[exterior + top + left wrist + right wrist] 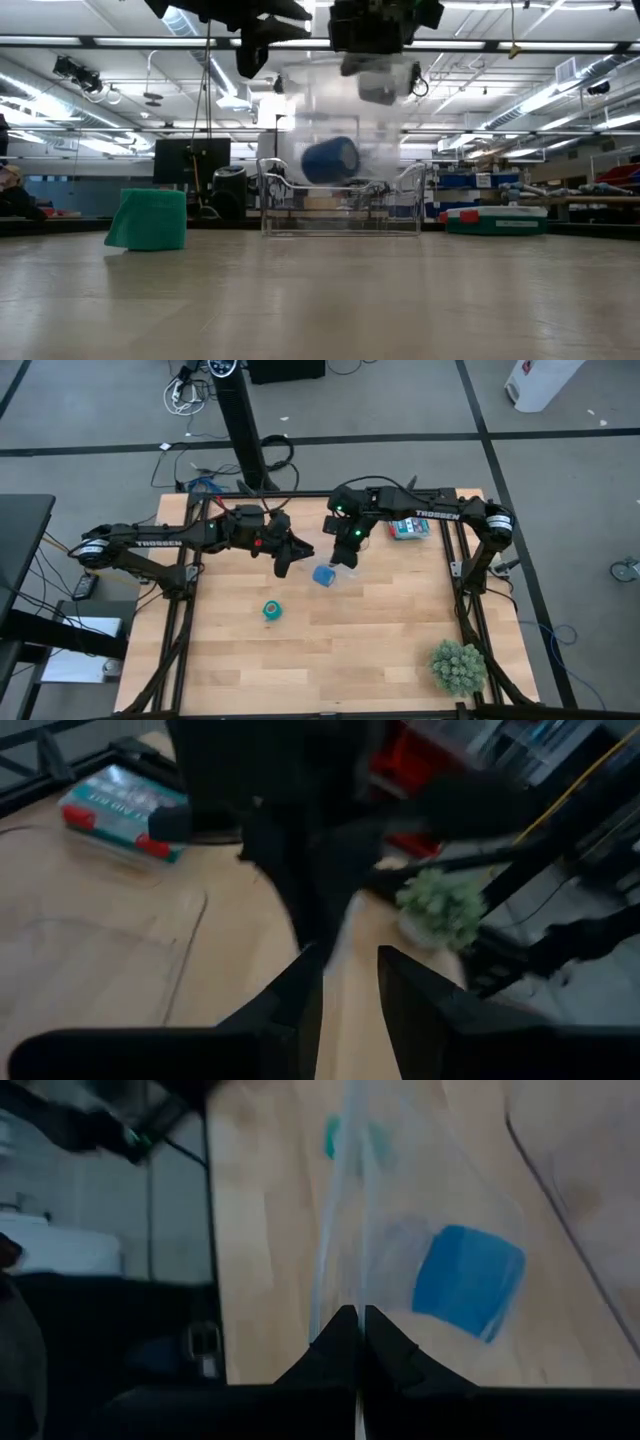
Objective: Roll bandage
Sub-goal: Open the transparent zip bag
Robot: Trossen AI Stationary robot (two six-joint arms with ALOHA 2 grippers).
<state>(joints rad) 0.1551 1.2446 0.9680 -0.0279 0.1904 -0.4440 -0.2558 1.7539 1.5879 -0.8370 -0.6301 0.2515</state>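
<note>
Left gripper (283, 567) part-open, empty; the bandage (271, 610) is a small teal coil.

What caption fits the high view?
Small teal fabric bandage coil lies alone on the wooden table; both claws hover beyond it.

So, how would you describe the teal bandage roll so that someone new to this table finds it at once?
Start from the wooden table and find the two dark arms meeting over its far half. Nearer than the left gripper, the teal bandage roll sits alone on bare wood. Its neighbour, the blue roll, is blue rather than teal and lies close under the right gripper.
</note>
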